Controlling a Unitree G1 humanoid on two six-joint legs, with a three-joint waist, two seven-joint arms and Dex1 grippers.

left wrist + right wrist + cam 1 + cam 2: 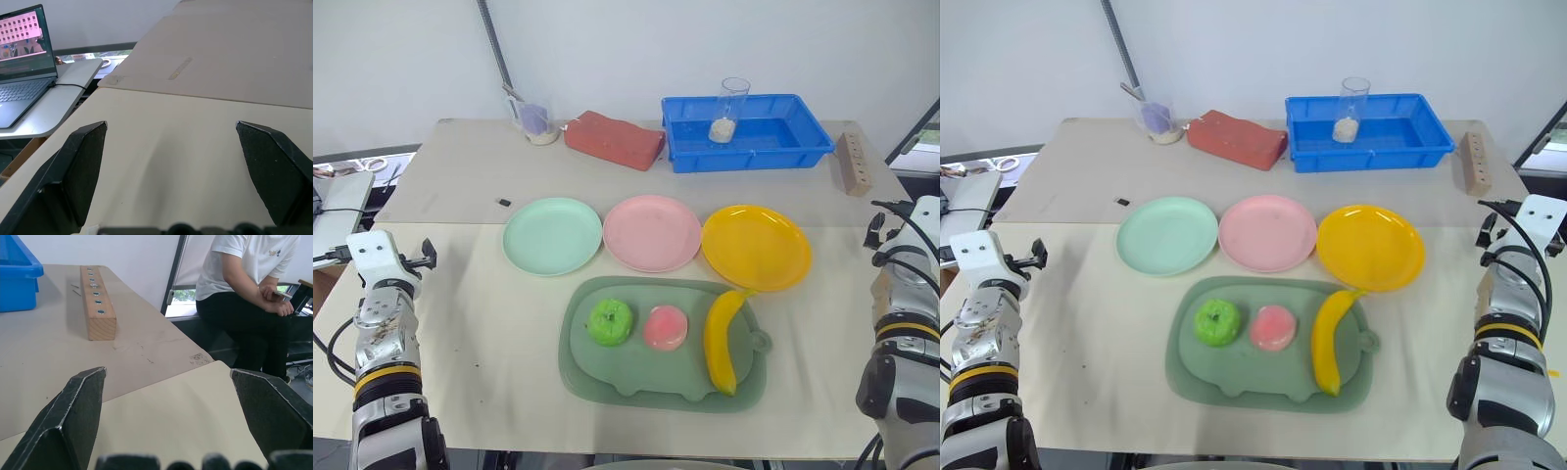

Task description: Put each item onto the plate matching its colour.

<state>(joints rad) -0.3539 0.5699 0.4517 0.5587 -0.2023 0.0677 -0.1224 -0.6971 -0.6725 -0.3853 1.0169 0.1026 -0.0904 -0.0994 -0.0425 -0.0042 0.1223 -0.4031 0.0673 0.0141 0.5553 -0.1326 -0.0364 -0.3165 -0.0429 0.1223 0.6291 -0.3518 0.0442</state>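
About halfway up the left edge of the frame, the left gripper (pixel 168 161) is being held over the bare table (pixel 470 323), its two black fingers spread wide apart with nothing between them. About halfway up the right edge of the frame, the right gripper (pixel 166 406) is being held the same way, wide open and empty.

In the lower middle of the frame, three toy foods are being carried by a dull-green tray (pixel 607 377). The green apple (pixel 610 322) is sitting on the tray's left part, the pink peach (pixel 666 328) is sitting just beside it in the middle, and the yellow banana (pixel 724 338) is lying on the right part. The banana's top tip is reaching out to the yellow plate's rim.

Just above the tray, three plates are lined up in a row: the mint green plate (pixel 552 236) on the left, the pink plate (pixel 652 233) in the middle and the yellow plate (pixel 756 247) on the right. All three plates are bare.

Farther back, near the top of the frame, a red block (pixel 614 140) and a blue bin (pixel 798 137) are resting. A wooden block (pixel 98 301) with holes is lying at the far right. A seated person (pixel 249 289) is being seen in the right wrist view.
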